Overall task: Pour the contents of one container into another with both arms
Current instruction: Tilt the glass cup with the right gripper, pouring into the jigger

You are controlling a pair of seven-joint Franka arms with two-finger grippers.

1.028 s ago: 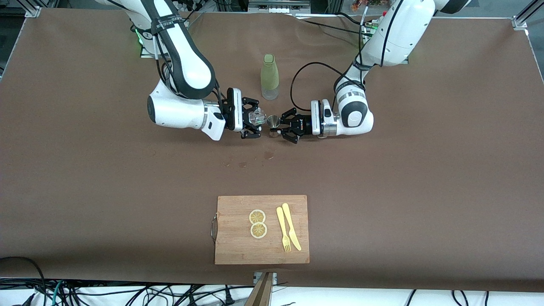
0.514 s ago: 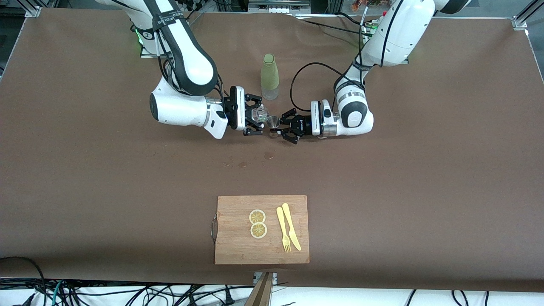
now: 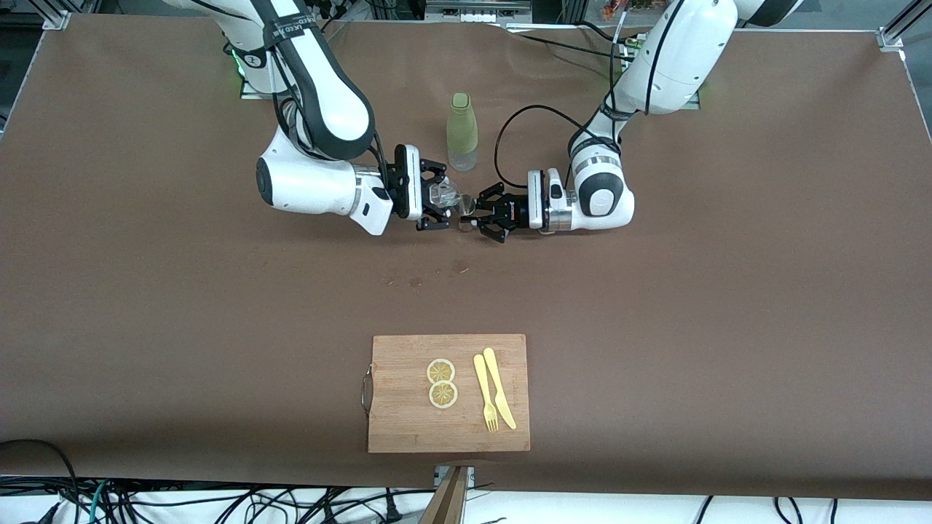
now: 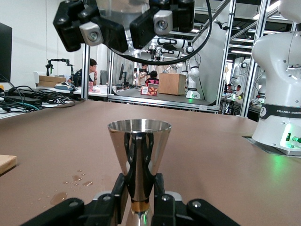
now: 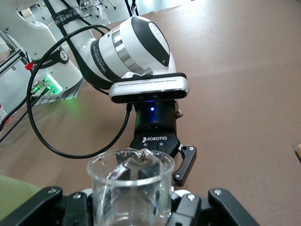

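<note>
A: Right gripper (image 3: 439,196)?
B: Clenched on the glass tumbler (image 3: 443,195), held in the air over the middle of the table (image 3: 728,291), tipped on its side with its mouth toward the jigger (image 3: 467,207). The right wrist view shows the tumbler (image 5: 130,188) clamped between the fingers.

A: Left gripper (image 3: 480,214)?
B: Clamped tight on the jigger's narrow waist. The left wrist view shows it well: jigger (image 4: 138,162) upright, fingers (image 4: 117,193) pressed on both sides, round rim up.

A: Are glass and jigger touching?
B: The tumbler's mouth is right at the jigger's rim, just above it. I can't tell if they touch.

A: Anything else on the table?
B: A green-sleeved bottle (image 3: 461,131) stands upright, closer to the bases' edge than the two grippers. Some wet spots (image 3: 460,266) lie on the cloth, nearer the front camera than the grippers. A wooden cutting board (image 3: 408,422) sits by the front edge, mid-table, with two lemon slices (image 3: 442,383), a yellow fork (image 3: 485,393) and a yellow knife (image 3: 499,387) on it.
</note>
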